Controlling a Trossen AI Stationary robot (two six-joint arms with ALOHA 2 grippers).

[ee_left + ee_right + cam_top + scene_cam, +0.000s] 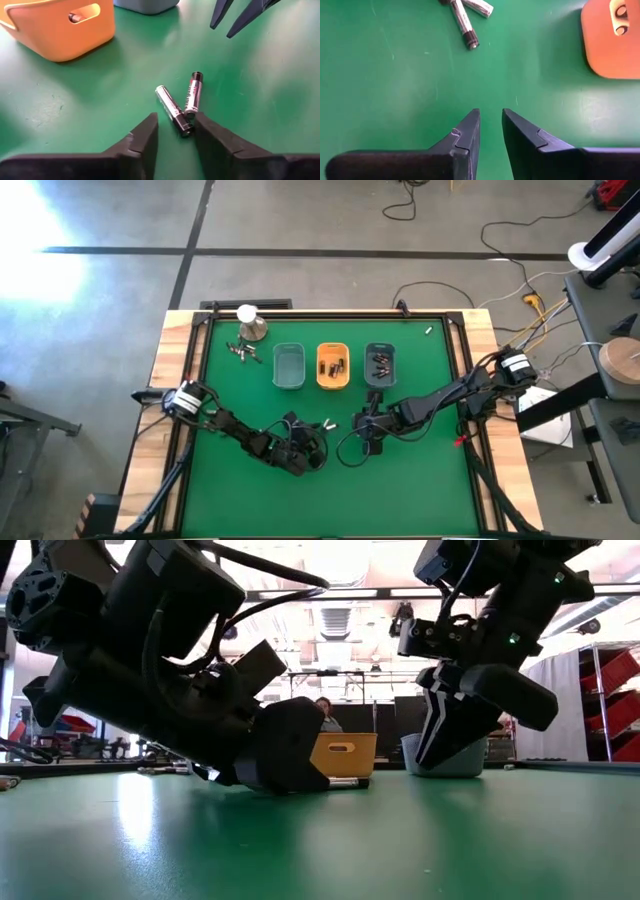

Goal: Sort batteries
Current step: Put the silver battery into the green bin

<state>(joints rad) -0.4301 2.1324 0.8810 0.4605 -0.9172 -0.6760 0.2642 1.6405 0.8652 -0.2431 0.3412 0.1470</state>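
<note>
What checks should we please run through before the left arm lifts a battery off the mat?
1. Left gripper low over the two batteries: ok.
2. Only one battery between its fingers: cannot tell; the two touch at their near ends.
3. Grip closed firmly: not yet.
4. Right gripper holds nothing, apart from the pair: ok.
5. Orange tray unobstructed: ok.

Grey concrete floor (330, 220) with dark seam lines, loose cables (520, 270), red shelving (610, 700) beyond.
</note>
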